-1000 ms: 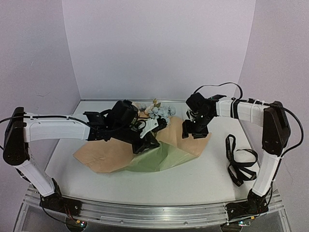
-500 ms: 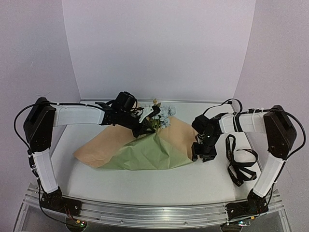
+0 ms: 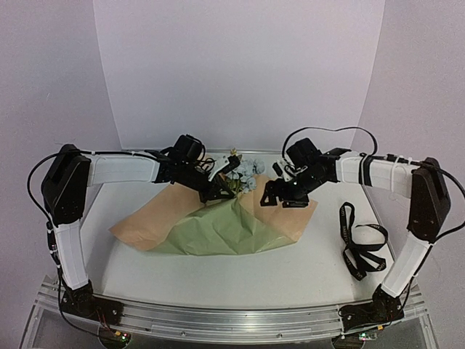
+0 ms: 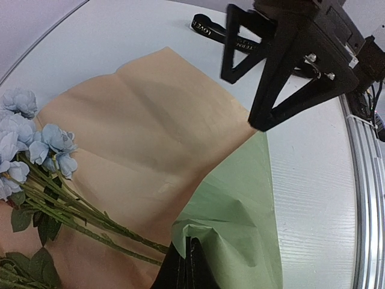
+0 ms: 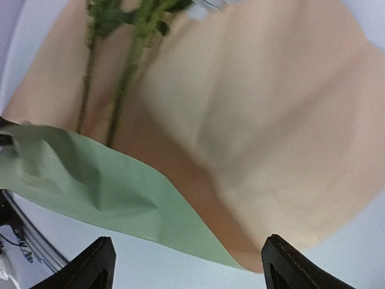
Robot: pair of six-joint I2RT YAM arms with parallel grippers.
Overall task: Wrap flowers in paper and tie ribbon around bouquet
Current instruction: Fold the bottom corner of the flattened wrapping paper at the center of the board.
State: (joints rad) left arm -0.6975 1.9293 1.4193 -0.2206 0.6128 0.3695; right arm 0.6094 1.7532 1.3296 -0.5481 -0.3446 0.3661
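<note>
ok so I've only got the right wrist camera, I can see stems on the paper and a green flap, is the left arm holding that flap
Observer: Yes, the left fingers are pinched shut on the folded green corner of the paper.
Operator: Where's the ribbon?
Observer: The ribbon lies loose on the table, right of the paper, with nothing touching it.
Operator: And the blooms?
Observer: The flowers have their pale blue blooms at the paper's far edge, between the two arms.
</note>
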